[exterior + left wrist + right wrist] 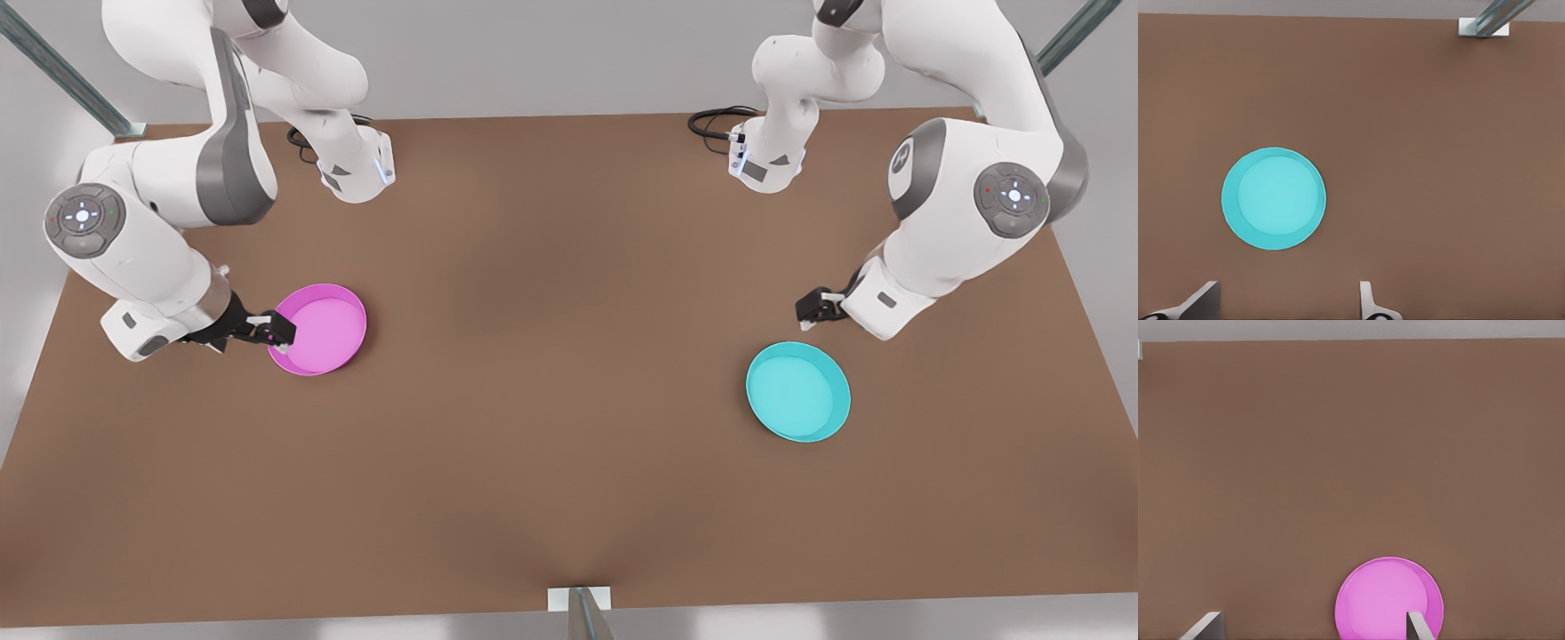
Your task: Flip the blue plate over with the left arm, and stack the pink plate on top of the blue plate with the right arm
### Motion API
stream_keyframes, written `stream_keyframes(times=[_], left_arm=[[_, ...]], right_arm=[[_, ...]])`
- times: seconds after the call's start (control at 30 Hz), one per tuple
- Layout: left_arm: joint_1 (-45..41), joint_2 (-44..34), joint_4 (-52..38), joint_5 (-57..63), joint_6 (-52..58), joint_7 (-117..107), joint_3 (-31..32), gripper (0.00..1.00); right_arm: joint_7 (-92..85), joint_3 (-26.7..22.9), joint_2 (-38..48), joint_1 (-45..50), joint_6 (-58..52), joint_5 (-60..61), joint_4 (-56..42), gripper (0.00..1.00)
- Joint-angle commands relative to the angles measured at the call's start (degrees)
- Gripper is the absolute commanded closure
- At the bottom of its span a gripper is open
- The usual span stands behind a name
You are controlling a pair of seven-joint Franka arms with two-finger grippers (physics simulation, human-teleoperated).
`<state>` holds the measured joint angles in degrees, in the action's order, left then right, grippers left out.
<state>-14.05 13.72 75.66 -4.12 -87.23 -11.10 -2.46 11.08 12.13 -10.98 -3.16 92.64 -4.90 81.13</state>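
On the brown table (551, 373), two plates are laid well apart, one beside each gripper.

Right gripper (277, 336): seen at the front view's left, at the near edge of the pink plate (320, 329). Its fingers (1418, 628) are spread apart in the right wrist view, one fingertip over the plate's rim, the other (1205, 627) out over bare table. Nothing is clamped.

Pink plate: resting flat on the table, open side up, low rim standing. Its flat base is seen bare; no contents are observed. In the right wrist view (1388, 600) it lies off to one finger's side rather than centred between the two.

Left gripper (813, 307): seen at the front view's right, held off the table, near the blue plate (797, 391) but apart from it. Its fingers (1368, 305) are apart in the left wrist view; nothing is held between them.

Blue plate: resting flat, open side up, rim standing, not flipped. Its base is seen bare; no contents are observed. In the left wrist view (1273, 199) it lies just ahead of the fingertips, roughly in line with the gap between them, untouched.

Stacking: not done; each plate lies alone on the table.
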Motion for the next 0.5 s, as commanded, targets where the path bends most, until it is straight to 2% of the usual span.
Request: stream_keyframes(times=[0.0, 0.03, 0.07, 0.13, 0.2, 0.27, 0.33, 0.47], left_arm=[[0.0, 0.2, 0.1, -0.5, 0.3, -0.1, -0.1, 0.0], [-0.1, 0.2, 1.5, -0.5, 3.8, -0.3, 0.0, 0.0], [-1.4, 3.5, 5.0, -0.5, 3.6, -0.2, 0.3, 0.0], [-0.5, 11.7, 4.5, -3.3, 2.7, 0.2, 2.9, 0.0], [8.8, 17.0, 5.2, -8.8, -2.2, 13.1, 2.8, 0.0], [11.7, 17.0, 9.9, -8.9, -6.4, 14.5, 3.1, 0.0], [14.9, 17.2, 10.1, -9.4, -7.0, 16.0, 5.4, 0.0], [20.9, 19.9, 11.4, -9.1, -13.1, 25.9, 5.3, 0.0]], right_arm=[[0.0, 0.0, 0.1, -0.1, 0.0, 0.0, 0.1, 0.0], [0.0, 0.0, 0.1, -0.1, 0.1, 0.0, 0.1, 0.0], [0.0, 0.0, 0.0, -0.1, 0.1, 0.0, 0.2, 0.0], [0.0, 0.0, 0.0, -0.1, 0.1, 0.0, 0.2, 0.0], [0.0, 0.0, 0.1, -0.1, 0.0, 0.0, 0.3, 0.0], [0.0, 0.0, 0.0, -0.1, 0.1, 0.0, 0.2, 0.0], [0.0, 0.0, 0.0, -0.1, 0.1, 0.0, 0.2, 0.0], [0.0, 0.0, 0.0, -0.1, 0.2, 0.0, 0.2, 0.0]])
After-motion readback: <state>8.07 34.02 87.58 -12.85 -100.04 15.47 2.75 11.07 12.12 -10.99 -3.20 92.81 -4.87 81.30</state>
